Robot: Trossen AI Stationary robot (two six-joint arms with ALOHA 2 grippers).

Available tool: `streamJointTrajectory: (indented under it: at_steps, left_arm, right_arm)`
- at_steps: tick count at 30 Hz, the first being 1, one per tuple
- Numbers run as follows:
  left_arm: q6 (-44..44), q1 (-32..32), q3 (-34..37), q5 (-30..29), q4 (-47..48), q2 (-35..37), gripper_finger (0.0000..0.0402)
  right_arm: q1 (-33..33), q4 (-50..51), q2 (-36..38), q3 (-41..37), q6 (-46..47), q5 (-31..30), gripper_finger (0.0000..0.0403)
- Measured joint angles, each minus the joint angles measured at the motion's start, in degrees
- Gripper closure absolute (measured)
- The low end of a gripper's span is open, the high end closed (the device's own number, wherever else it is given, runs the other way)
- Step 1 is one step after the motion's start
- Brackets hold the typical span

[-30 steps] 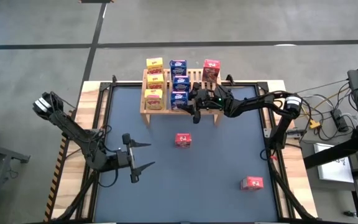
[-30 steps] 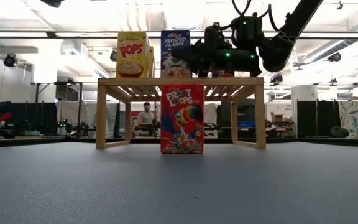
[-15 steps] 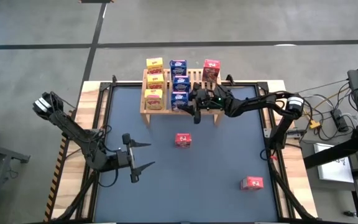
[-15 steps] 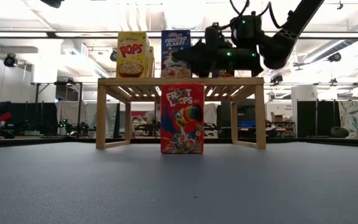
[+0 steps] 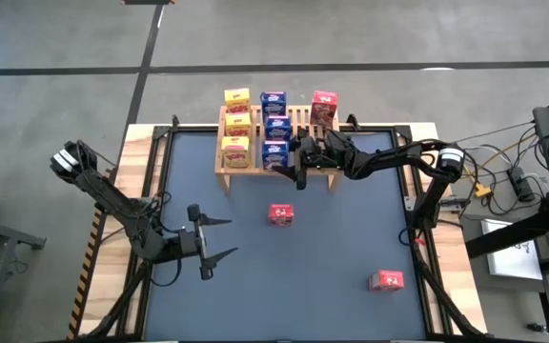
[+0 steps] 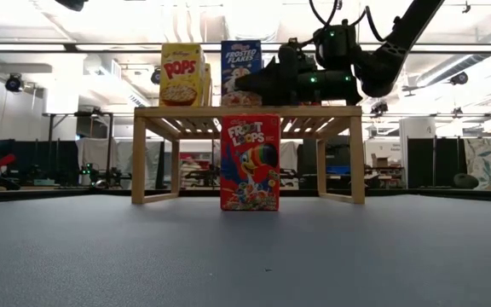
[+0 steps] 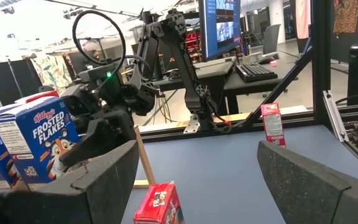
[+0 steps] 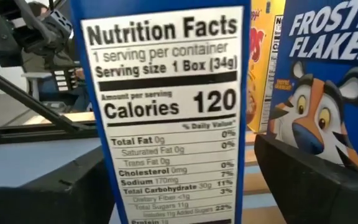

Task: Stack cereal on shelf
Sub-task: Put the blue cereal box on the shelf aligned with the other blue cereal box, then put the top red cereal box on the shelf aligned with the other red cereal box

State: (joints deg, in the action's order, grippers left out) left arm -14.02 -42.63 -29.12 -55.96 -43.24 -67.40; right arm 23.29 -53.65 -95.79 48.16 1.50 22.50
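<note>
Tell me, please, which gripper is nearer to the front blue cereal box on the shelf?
Right. The right gripper sits open beside the front blue box on the shelf; the left gripper waits far off.

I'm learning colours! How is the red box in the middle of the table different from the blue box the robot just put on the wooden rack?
The red box stands on the dark table; the blue box stands up on the rack. The red box stands alone; the blue box has the open right gripper beside it and more blue boxes behind. Both are small upright cereal boxes.
</note>
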Motion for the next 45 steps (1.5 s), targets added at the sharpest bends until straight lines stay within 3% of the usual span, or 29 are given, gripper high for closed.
streamJointTrajectory:
  at_steps: [8,34,45]
  left_arm:
    - [0.2,0.0,0.0,0.0,0.1,0.0,0.0091]
    - [1.5,0.0,0.0,0.0,1.3,0.0,0.0091]
    - [6.0,0.0,1.4,-0.3,3.9,0.0,0.0091]
  right_arm:
    - [0.0,5.3,1.2,0.1,-2.2,0.2,0.0058]
    - [0.8,38.7,21.3,-4.8,-7.8,-0.2,0.0058]
    - [-1.0,40.2,34.1,-11.8,-6.6,0.0,0.0058]
